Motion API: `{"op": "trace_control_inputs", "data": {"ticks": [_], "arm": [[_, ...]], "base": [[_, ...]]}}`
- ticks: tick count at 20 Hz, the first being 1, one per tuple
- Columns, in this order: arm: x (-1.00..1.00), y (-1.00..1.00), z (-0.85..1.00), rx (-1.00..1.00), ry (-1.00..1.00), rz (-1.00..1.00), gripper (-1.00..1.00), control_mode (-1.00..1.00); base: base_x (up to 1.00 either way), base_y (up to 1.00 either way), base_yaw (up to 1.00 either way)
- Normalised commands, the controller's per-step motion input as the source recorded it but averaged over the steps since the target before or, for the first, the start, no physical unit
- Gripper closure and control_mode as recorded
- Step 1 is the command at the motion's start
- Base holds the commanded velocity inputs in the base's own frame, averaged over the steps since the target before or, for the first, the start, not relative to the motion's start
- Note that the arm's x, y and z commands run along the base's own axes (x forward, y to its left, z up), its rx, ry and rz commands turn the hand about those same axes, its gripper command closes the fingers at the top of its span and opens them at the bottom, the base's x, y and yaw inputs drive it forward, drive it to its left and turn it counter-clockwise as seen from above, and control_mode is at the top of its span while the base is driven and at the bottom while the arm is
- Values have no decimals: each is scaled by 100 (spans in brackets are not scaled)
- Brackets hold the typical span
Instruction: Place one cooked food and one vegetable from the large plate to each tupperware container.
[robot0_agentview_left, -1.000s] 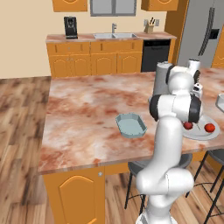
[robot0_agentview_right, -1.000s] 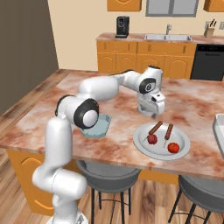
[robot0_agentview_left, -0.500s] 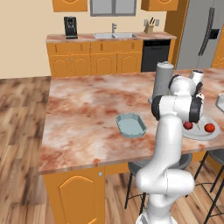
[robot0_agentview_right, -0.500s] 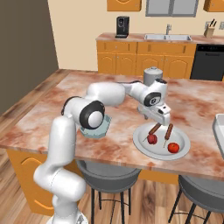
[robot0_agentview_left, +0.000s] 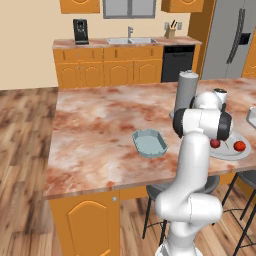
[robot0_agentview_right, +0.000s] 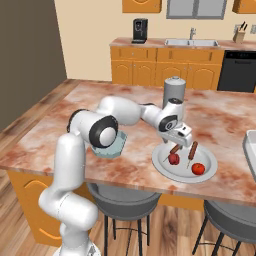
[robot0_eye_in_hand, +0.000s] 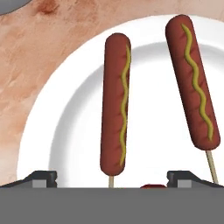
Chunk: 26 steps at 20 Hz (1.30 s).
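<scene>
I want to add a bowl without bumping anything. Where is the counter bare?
Bare: the wide marble stretch left of the pale-blue tub, toward the sink side. Crowded: the near right edge, where the plate, grey cylinder and open gripper cluster.

The large plate (robot0_eye_in_hand: 65, 131) looks smooth, glazed and faintly glossy. Both sausages (robot0_eye_in_hand: 115, 105) have a matt, finely pitted skin with a yellow squiggle and sit on pale wooden-looking sticks. The tomatoes (robot0_agentview_right: 198, 168) shine. The counter (robot0_agentview_left: 100, 125) reads as polished marble; the pale-blue tub (robot0_agentview_left: 149, 143) is possibly plastic.
</scene>
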Motion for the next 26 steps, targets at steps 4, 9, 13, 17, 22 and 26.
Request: {"op": "trace_control_inputs", "data": {"ticks": [4, 9, 13, 17, 22, 26], "arm": [[6, -6, -24, -1, 0, 0, -100, -100], [26, -10, -2, 0, 0, 4, -100, -100], [22, -16, -1, 0, 0, 4, -100, -100], [0, -2, -7, 0, 0, 0, -100, -100], [0, -3, -14, 1, 0, 0, -100, -100], [0, 0, -29, 4, 1, 0, -100, -100]], "base": [[0, 0, 0], [0, 0, 0], [0, 0, 0], [0, 0, 0], [0, 0, 0], [0, 0, 0]]}}
